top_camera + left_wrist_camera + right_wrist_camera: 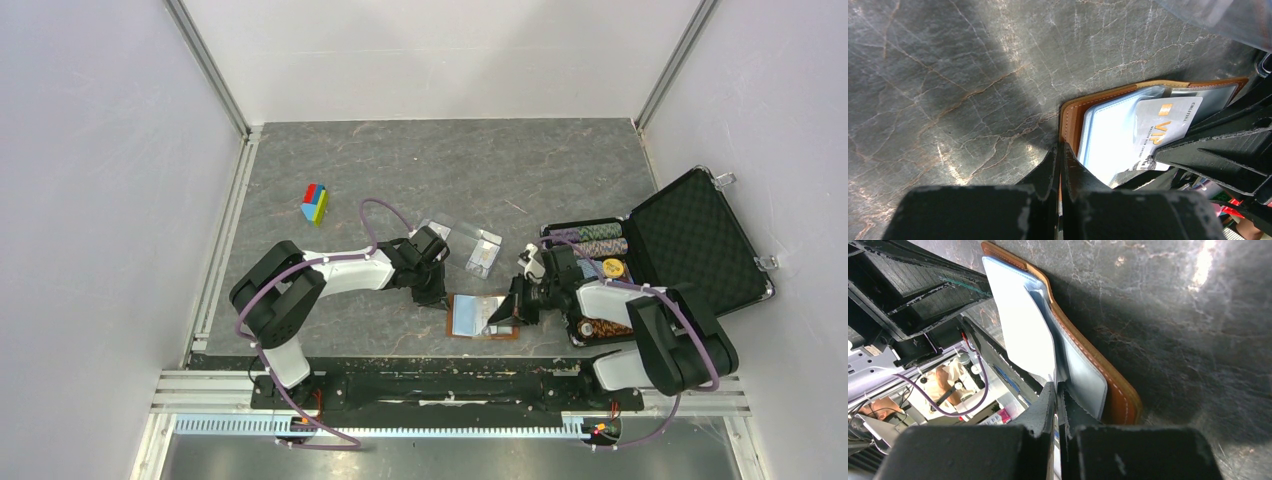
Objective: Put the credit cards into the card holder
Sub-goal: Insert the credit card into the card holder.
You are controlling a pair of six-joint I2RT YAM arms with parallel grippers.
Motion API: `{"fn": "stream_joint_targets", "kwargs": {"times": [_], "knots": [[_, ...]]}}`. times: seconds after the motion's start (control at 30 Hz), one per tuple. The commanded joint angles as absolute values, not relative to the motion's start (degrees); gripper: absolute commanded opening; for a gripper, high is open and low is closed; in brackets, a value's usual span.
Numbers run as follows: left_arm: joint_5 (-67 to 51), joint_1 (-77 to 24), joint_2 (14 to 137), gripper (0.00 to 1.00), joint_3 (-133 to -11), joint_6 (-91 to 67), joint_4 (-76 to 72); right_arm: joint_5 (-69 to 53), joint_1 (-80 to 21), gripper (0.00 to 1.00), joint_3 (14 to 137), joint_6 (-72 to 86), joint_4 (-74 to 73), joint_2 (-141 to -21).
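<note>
The left gripper (1060, 150) is pinched tight on the brown edge of the card holder (1071, 116), which lies open on the table (560, 170) right at its fingertips. Just past those tips, a pale credit card (1168, 122) marked VIP lies over the clear sleeves (1105, 140). Over to the right gripper (1056, 387): jaws together, nipping that card's edge, with the holder directly beyond its fingers. Out to its right, the black case (690, 240) stands open.
</note>
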State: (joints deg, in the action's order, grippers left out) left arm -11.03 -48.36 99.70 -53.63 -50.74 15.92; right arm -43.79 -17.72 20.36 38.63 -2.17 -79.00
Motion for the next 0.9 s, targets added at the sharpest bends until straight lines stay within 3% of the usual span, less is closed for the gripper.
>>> {"fn": "stream_joint_targets", "kwargs": {"times": [0.0, 0.87], "knots": [[-10.41, -49.22, 101.16, 0.02, -54.18, -51.06, 17.31, -41.82, -17.92, 0.00, 21.79, 36.41, -1.04, -81.35], [-10.16, -49.31, 101.76, 0.02, -54.73, -50.71, 17.84, -34.94, -16.32, 0.00, 23.66, 34.72, -14.68, -71.77]]}}
